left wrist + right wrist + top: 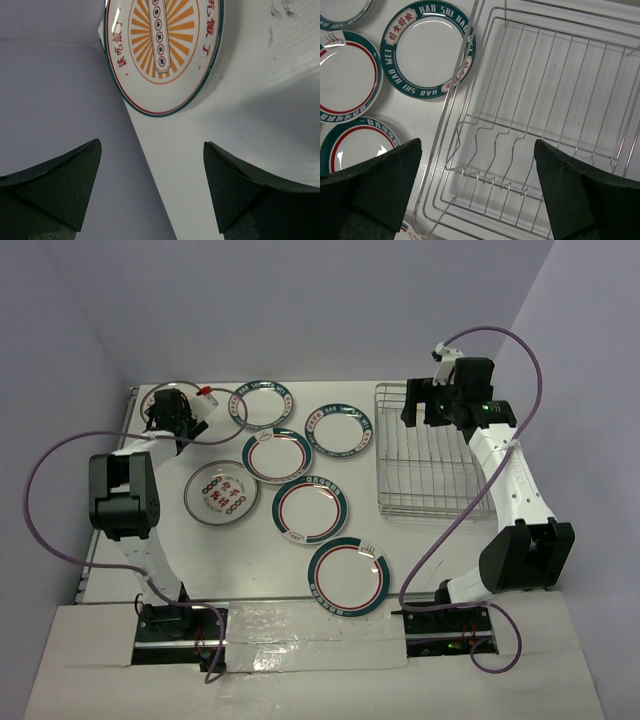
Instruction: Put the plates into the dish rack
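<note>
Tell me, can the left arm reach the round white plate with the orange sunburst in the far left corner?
Probably yes. The left pincer is open, and the round white plate with the orange sunburst lies just ahead, only bare white table between. The wall beside may crowd it.

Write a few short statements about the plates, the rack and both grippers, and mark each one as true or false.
1. The dish rack holds none of the plates. True.
2. The right gripper is shut on a plate. False: it is open and empty, above the rack.
3. The left gripper is open, with an orange-patterned plate ahead of it. True.
4. In the top view the plates lie to the right of the rack. False: they lie on the table to its left.
</note>
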Motion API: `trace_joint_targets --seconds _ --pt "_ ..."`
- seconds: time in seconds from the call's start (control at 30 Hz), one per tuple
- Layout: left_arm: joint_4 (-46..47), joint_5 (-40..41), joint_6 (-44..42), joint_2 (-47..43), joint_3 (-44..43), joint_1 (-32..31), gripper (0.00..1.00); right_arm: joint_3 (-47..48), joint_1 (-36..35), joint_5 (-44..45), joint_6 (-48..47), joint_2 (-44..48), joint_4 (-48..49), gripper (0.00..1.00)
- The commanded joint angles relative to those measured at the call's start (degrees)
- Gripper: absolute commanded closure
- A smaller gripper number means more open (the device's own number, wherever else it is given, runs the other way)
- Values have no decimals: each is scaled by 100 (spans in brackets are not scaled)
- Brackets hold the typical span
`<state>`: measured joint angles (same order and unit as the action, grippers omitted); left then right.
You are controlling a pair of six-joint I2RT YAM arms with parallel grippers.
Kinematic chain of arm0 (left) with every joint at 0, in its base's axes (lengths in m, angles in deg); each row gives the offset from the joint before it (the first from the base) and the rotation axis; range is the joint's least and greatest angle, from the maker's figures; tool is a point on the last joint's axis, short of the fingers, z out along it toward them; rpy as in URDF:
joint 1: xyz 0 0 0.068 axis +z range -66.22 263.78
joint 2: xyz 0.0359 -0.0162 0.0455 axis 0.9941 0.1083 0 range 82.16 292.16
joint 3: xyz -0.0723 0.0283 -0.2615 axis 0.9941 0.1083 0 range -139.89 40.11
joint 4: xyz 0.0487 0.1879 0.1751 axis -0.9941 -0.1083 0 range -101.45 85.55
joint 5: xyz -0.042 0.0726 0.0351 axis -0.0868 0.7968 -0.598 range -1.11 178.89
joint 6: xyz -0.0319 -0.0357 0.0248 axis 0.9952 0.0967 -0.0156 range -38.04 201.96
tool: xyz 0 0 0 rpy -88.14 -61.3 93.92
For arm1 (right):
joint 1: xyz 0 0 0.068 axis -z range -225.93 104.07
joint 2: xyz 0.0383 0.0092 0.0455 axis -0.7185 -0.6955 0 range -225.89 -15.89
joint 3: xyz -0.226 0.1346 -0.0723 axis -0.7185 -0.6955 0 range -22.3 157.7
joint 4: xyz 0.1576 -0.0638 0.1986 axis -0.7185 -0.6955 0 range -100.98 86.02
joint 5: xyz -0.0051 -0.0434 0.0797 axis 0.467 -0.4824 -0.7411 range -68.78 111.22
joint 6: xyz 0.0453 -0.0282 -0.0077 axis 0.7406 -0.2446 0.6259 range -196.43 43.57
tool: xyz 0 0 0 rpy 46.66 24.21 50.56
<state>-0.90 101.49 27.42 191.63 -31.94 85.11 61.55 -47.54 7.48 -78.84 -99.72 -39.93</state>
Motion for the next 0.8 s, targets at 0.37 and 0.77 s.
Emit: trace_joint_targets --seconds 0.37,0.77 --pt "1446 -118 -724 1243 -555 35 12 87 55 196 -66 -177 -62 0" --pt "736 -214 -681 2263 -1768 52 46 114 55 310 -110 -151 -106 0"
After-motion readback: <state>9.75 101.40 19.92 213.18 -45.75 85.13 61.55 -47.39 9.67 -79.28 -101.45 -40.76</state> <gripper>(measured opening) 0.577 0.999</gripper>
